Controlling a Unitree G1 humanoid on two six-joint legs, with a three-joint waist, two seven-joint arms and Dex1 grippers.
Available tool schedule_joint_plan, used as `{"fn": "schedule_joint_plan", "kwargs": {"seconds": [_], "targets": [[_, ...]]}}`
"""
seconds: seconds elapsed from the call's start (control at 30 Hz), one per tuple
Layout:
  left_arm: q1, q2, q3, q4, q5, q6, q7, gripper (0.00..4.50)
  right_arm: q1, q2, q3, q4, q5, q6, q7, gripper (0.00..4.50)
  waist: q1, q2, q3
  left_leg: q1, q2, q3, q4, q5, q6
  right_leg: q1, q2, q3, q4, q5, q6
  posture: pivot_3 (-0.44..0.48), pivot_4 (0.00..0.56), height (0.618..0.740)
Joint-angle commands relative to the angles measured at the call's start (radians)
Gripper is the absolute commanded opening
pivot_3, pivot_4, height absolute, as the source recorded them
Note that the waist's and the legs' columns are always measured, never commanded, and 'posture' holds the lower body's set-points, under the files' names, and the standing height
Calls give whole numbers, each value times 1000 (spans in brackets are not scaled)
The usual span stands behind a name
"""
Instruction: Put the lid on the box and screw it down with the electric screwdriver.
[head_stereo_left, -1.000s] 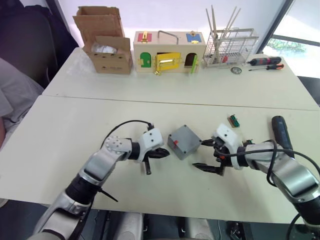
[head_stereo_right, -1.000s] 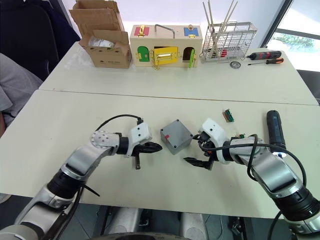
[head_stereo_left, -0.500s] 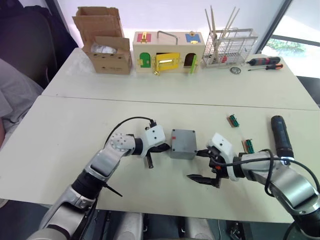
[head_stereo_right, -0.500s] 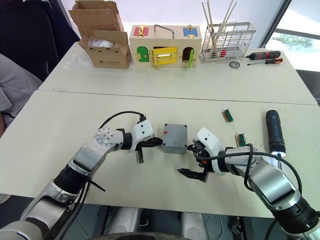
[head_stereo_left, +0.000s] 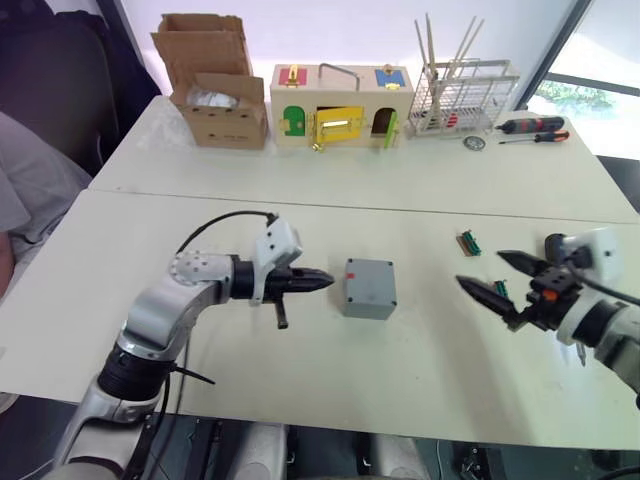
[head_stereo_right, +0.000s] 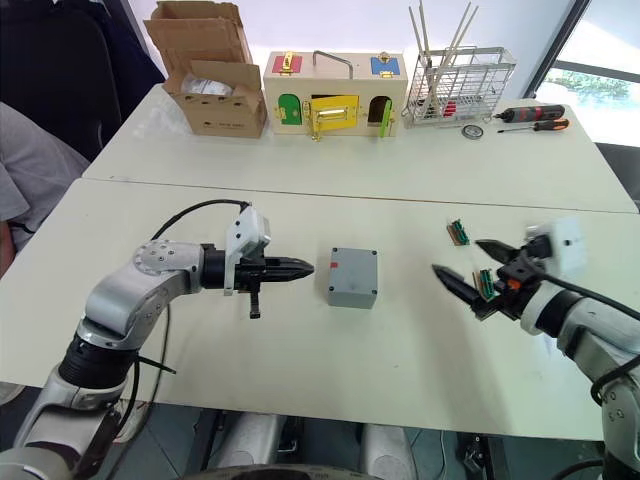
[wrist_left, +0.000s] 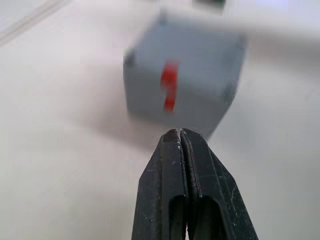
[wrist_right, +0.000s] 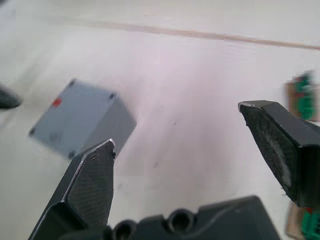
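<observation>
Your box (head_stereo_right: 353, 277) sits mid-worktop with the lid (head_stereo_left: 369, 283) apparently already seated on top, red label facing the left claw (head_stereo_right: 300, 268), which is pinched closed and empty just off the box's 9 o'clock side, probably there to brace it. Right claw (head_stereo_right: 474, 272) is spread wide and empty, well clear at the box's 3 o'clock, near the small green parts (head_stereo_right: 458, 232). Judging by that, it's freed up to fetch the driver.
</observation>
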Motion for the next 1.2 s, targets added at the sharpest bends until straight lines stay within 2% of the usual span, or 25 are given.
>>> {"fn": "schedule_joint_plan", "kwargs": {"seconds": [0.03,0.1,0.2,0.3,0.6,1.13,1.2], "targets": [[-28,-32,-8,-59,-56,25,23,0,2,27,-50,28,0,-14,-71,4470,-4,0,0,1,0,0,0,0,0,1,0,0,0,0,0,0,150,731],[-38,-62,-33,-68,-60,30,45,0,40,41,-6,47,-67,-81,-113,4470,-6,0,0,2,0,0,-1,0,1,2,0,0,0,0,0,0,150,731],[-39,-84,-77,-77,-57,18,50,0,81,97,66,108,-154,-205,-171,3775,-6,0,0,3,0,0,-1,0,0,2,2,0,0,0,0,0,150,731],[-44,-72,-100,-79,-43,-1,42,0,92,132,119,164,-212,-292,-207,2778,-7,1,0,4,0,2,-1,0,0,2,2,1,0,0,0,0,150,731],[-53,-45,-124,-75,-34,-21,47,0,58,193,164,297,-239,-381,-264,2778,-6,1,0,5,1,2,-2,0,0,3,2,1,0,-1,0,0,150,731],[-63,-34,-141,-62,-15,-32,46,0,29,229,174,363,-217,-429,-297,2778,-6,1,0,5,1,2,-2,0,0,3,3,1,0,-1,0,0,150,731],[-62,-33,-144,-62,-11,-35,48,0,25,230,173,368,-216,-432,-298,2236,-6,1,0,5,1,2,-2,0,0,3,3,1,0,-1,0,0,150,731]]}}
